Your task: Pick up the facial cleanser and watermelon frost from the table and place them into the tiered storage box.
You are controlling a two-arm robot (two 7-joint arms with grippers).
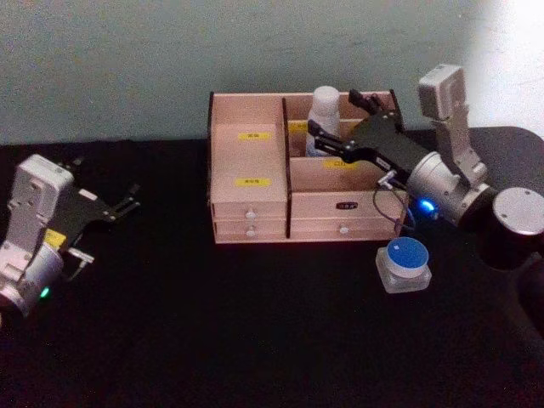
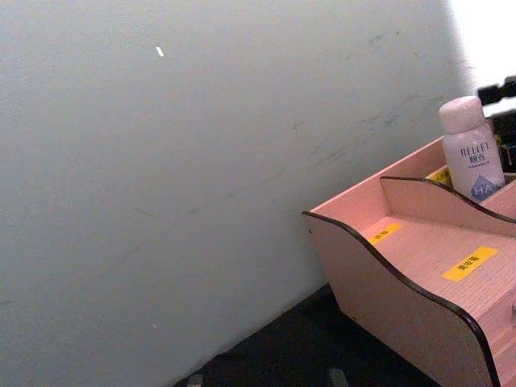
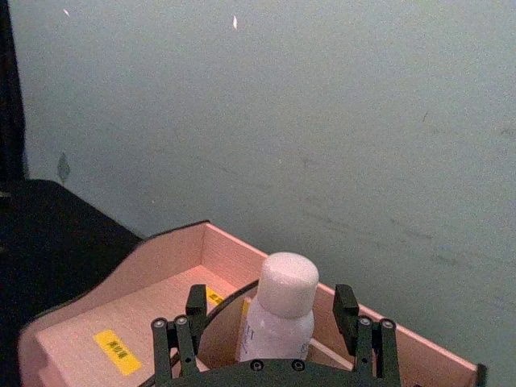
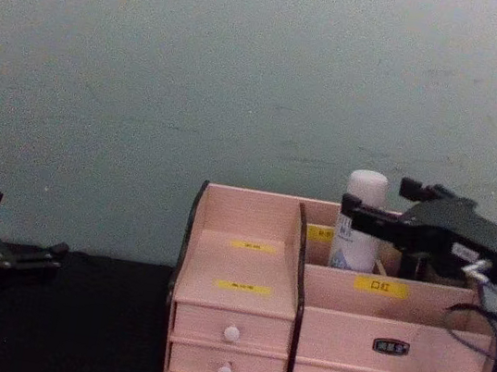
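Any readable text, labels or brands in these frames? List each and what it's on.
"RELLET" (likely), dark letters on the tall white cylindrical facial cleanser bottle; smaller print beneath unreadable.
"HA", in the pale blue drop low on that bottle.
"口红", yellow label on the pale pink wooden tiered storage box.
Other yellow labels: too blurred.
Dark plate on the box front: unreadable.

The tiered storage box (image 4: 338,340) is smooth, matt pale wood with papery yellow labels (image 1: 252,182), the facial cleanser (image 3: 278,310) satiny white plastic, the watermelon frost (image 1: 405,265) a glossy clear jar, perhaps glass, the table (image 1: 212,323) matt black, and the right claw (image 3: 270,297) dull black.
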